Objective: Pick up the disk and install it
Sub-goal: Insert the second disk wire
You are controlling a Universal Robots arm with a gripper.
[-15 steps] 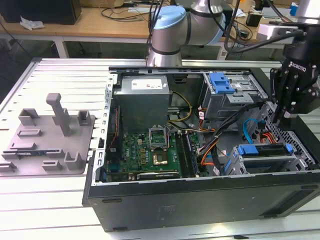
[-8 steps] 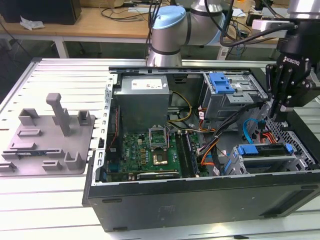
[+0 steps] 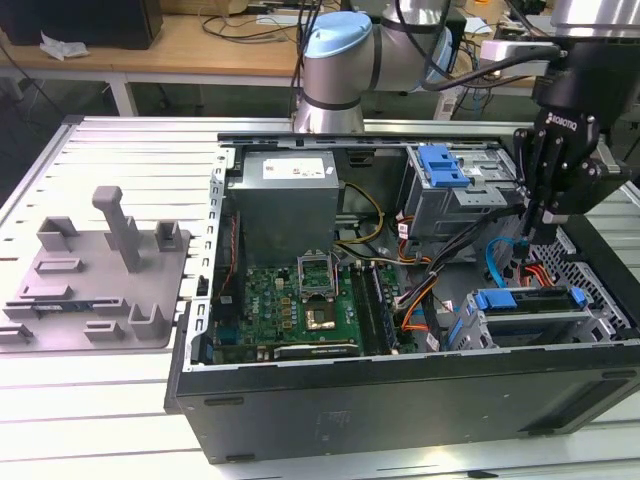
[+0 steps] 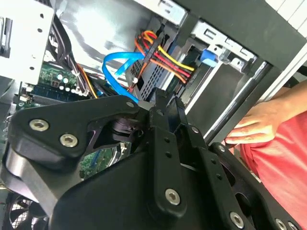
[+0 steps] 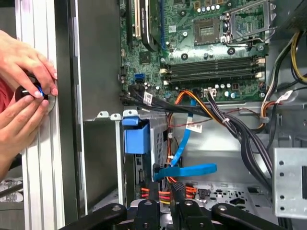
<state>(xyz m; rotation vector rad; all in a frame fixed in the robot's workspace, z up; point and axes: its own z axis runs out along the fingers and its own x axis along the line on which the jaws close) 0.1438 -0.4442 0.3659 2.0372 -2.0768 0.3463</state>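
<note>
Exterior view: claw (image 3: 527,243) tips among cables (image 3: 500,262).

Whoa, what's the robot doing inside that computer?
The robot arm's gripper is reaching down into an open computer case, among the cables just above the drive bay. The disk, with its blue frame, sits in that bay. A person's hand holds something small beside the case.
</note>
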